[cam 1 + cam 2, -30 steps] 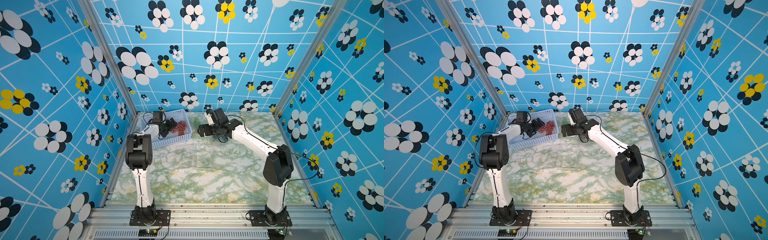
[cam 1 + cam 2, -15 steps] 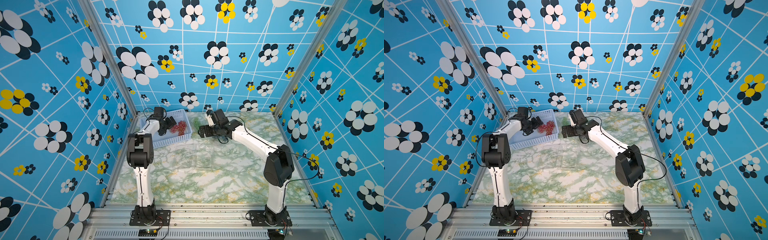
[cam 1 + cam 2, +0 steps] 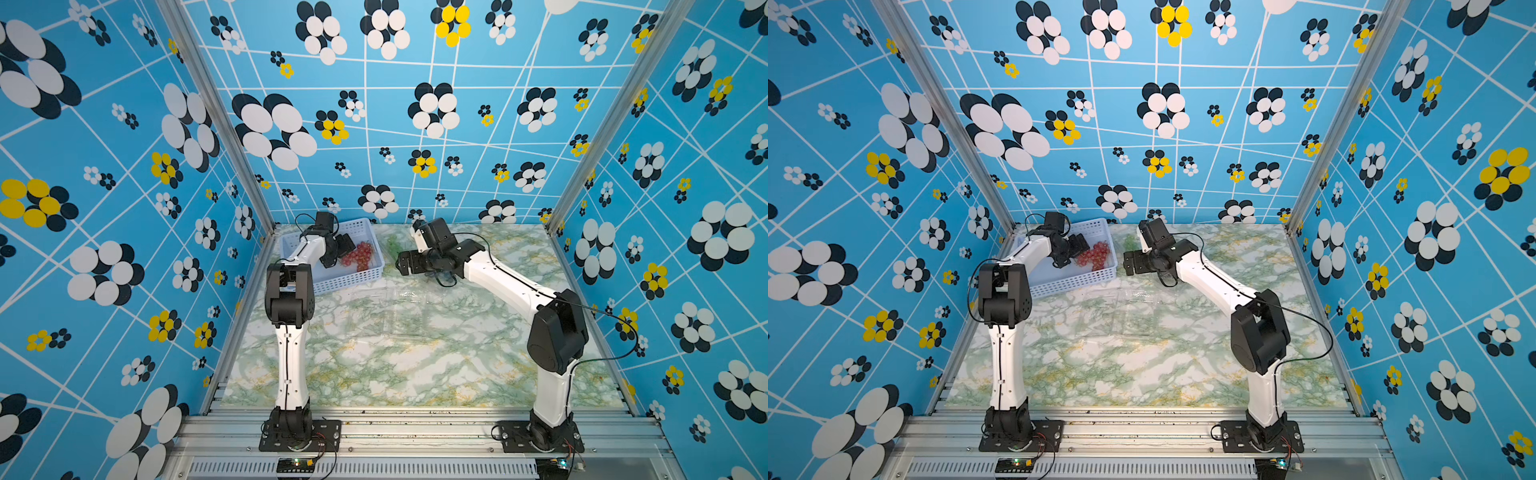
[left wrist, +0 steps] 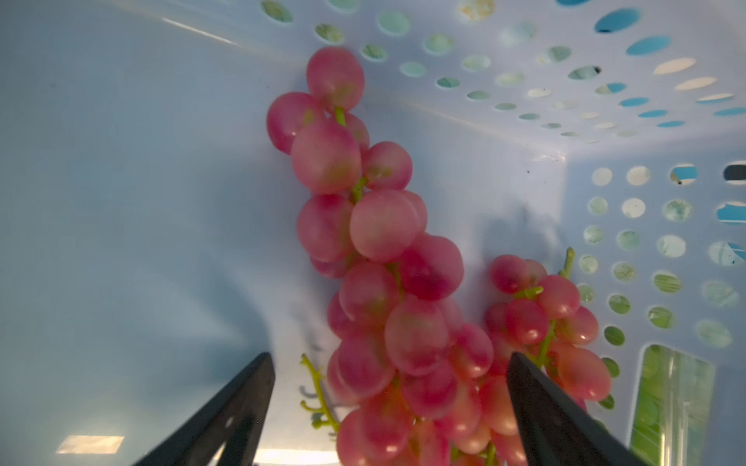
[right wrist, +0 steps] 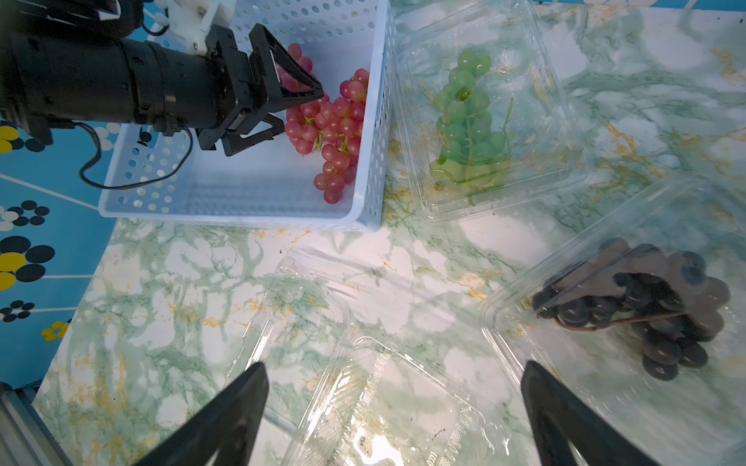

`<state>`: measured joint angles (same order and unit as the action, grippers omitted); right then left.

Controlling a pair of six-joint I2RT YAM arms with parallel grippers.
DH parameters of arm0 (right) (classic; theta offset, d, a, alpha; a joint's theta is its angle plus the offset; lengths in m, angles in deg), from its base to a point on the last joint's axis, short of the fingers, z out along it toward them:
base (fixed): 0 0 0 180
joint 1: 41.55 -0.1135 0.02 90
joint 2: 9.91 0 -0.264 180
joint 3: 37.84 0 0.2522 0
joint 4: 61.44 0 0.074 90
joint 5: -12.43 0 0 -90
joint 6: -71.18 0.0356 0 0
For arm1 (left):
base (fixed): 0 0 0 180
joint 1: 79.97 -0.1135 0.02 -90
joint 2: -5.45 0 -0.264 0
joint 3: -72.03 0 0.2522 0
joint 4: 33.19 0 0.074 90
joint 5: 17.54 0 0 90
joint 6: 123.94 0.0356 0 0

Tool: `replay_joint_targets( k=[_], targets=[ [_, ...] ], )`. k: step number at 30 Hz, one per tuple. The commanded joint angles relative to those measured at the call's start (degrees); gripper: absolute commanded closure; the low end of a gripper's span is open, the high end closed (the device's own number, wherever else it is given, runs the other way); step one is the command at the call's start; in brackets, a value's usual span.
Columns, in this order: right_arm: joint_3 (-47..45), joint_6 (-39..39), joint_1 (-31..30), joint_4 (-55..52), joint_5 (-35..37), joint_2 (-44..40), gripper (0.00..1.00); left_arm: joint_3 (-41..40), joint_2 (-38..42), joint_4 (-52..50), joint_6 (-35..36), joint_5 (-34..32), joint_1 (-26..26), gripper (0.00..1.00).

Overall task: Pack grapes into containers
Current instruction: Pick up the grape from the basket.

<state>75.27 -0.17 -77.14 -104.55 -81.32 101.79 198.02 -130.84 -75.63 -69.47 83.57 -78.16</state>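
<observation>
l jaws apart astride red grapes in basket; r jaws wide

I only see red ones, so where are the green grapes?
In the right wrist view, the green grapes lie inside a clear container, right beside the blue basket.

Pinkish-red grapes, green stems, against the pale blue basket peppered with round holes. Green grapes look milky inside a clear box; the dark grapes read blue-black. The bench is white marble veined green and yellow. Walls blaze bright blue, white lines, black-white and yellow flowers. Arms white with black joints; left claw and right claw black.
</observation>
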Motion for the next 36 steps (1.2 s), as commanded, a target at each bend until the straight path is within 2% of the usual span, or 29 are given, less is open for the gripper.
replay_joint_targets(
  k=[1,5,15,20,25,36],
  targets=[
    [0.78,-1.0,0.17,0.59,0.67,1.05,0.01,1.49,-3.1,0.12,-1.76,1.25,0.33,0.12],
    [0.44,-1.6,0.17,0.54,1.5,1.06,0.01,3.17,-4.97,0.36,-1.95,1.45,0.48,0.22],
    [0.49,-1.96,0.19,1.34,2.85,1.67,0.01,3.31,-5.89,2.67,-1.05,3.82,0.58,0.67],
    [0.62,-1.74,0.16,1.39,2.96,1.94,0.01,0.6,-2.66,5.66,-0.34,6.68,0.49,0.74],
    [0.49,-1.09,0.17,1.11,2.53,1.85,0.01,-2.18,2.0,7.98,-0.81,8.7,-0.29,0.74],
    [-0.89,0.93,0.18,1.48,1.13,0.17,0.01,-7.45,11.9,8.13,0.14,8.92,-1.53,0.74]
  ],
)
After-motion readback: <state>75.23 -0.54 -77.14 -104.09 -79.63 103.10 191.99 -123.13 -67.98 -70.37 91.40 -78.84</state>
